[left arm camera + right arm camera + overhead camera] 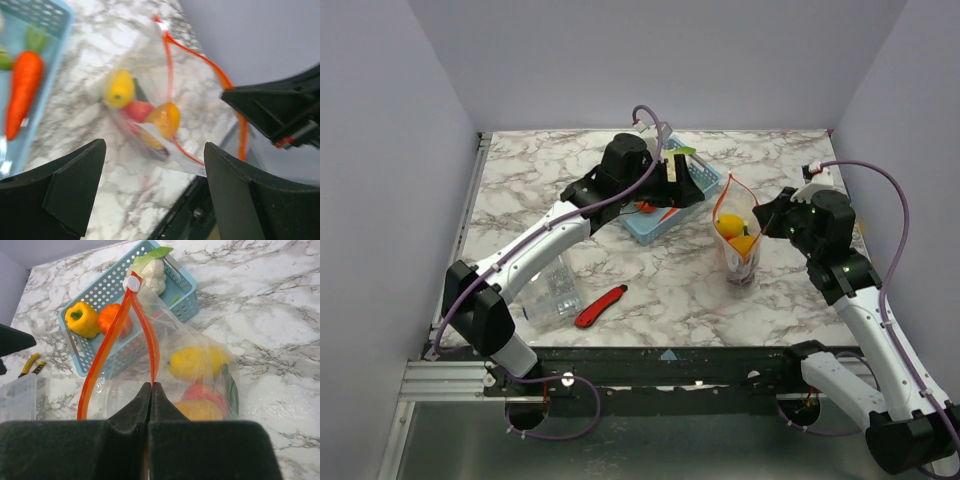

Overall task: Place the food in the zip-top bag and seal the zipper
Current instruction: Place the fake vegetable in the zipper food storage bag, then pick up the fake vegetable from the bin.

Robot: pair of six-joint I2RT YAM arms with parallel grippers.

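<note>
The right claw (151, 387) is pinching the zipper (102, 352), the left claw (152, 150) hovering spread. Loading step: carrot (22, 90) probably needing grasping next

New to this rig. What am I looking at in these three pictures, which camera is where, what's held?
Two robot arms are bolted at the near edge of a marble table. One picture looks down from above and behind them; the other two come from a camera on each wrist. On it lie a blue basket of toy food, a clear box and a red knife. The right gripper is shut on the zip-top bag at its zipper, holding it upright with more pieces inside. The left gripper is open, empty, near the basket.
</note>
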